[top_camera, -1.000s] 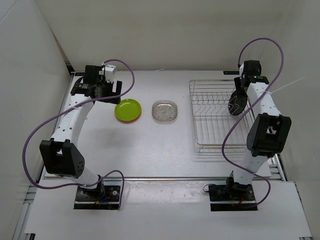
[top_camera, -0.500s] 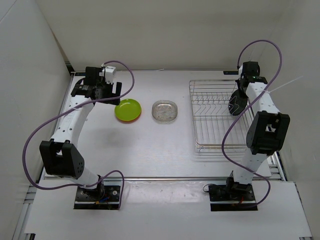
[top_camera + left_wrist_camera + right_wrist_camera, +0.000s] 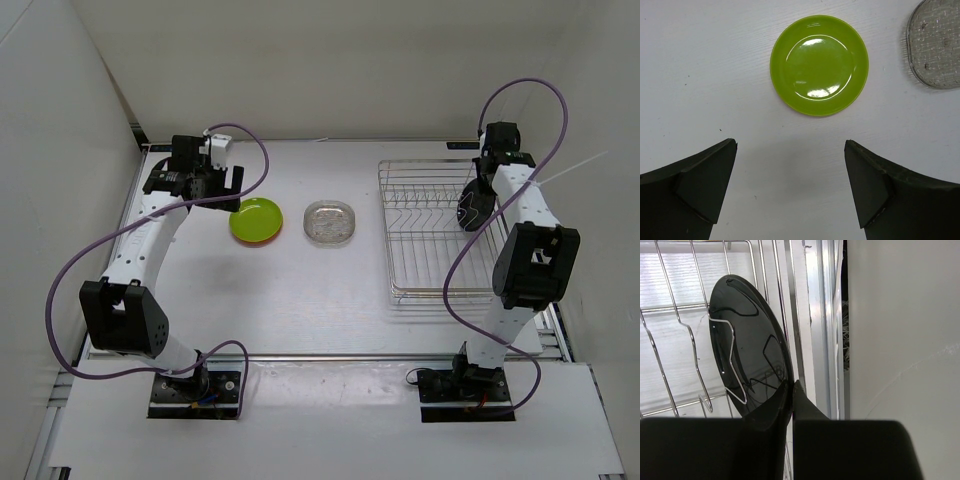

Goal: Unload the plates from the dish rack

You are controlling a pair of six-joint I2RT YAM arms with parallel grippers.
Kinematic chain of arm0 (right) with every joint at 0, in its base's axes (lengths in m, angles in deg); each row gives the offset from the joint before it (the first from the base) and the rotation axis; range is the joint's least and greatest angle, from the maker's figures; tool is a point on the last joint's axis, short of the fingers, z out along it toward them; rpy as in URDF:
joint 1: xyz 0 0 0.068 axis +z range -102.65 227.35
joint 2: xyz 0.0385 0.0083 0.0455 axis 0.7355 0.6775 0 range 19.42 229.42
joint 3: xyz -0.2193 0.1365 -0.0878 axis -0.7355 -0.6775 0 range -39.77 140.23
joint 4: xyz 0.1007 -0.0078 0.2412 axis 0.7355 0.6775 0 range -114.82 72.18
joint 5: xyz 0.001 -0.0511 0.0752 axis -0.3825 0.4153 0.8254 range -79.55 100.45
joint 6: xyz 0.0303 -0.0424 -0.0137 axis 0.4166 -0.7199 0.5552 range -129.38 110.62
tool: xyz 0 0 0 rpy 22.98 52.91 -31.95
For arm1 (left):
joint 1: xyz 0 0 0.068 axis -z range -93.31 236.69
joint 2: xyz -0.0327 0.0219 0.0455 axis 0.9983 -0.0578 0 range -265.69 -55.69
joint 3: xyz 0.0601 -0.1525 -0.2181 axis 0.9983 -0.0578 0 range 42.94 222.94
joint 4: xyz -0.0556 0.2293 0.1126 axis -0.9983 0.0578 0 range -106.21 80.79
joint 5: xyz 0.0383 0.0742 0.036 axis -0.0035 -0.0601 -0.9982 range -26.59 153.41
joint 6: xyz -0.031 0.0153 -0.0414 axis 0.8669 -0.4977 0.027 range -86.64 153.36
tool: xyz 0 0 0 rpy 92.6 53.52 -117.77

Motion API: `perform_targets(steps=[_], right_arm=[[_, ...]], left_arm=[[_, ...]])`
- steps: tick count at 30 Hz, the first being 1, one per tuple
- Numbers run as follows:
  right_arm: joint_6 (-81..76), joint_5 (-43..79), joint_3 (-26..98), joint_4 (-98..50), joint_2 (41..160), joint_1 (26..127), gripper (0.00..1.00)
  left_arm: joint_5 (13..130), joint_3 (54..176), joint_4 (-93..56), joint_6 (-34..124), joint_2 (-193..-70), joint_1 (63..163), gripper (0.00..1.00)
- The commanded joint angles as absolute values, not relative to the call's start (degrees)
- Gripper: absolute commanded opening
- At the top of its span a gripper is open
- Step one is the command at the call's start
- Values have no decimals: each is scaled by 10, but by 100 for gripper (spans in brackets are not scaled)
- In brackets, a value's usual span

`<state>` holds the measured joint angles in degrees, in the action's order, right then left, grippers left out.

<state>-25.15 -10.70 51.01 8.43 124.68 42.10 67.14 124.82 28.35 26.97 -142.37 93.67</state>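
The silver wire dish rack [image 3: 400, 250] lies at the right of the table. A black plate [image 3: 474, 208] stands on edge between its prongs at the far right side. My right gripper [image 3: 791, 385] is shut on the rim of this black plate [image 3: 747, 355], one finger on each face. On the table to the left lie a yellow-green plate [image 3: 256, 219], with an orange rim showing under it, and a clear plate [image 3: 330, 222]. My left gripper [image 3: 790, 145] hangs open over bare table just short of the yellow-green plate [image 3: 819, 65], holding nothing.
The right wall and an aluminium rail [image 3: 827, 315] run close beside the rack's right edge. Purple cables loop over both arms. The clear plate [image 3: 936, 45] lies at the upper right corner of the left wrist view.
My right gripper has closed its fingers onto the black plate's rim. The left arm has barely moved and stays open.
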Motion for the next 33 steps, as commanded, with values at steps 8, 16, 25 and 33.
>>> perform_targets(steps=[8,16,25,33], right_arm=[[-244,-202,556,108,1193,418,0],[-255,-209,561,113,1163,418,0],[-255,-209,596,156,1128,450,0],[-267,-239,616,168,1089,489,0]], left_arm=[[668,1246,268,272,-1401,939,100],[673,1234,262,272,-1395,939,100],[673,1217,252,272,-1390,939,100],[679,1212,252,272,-1390,939,100]])
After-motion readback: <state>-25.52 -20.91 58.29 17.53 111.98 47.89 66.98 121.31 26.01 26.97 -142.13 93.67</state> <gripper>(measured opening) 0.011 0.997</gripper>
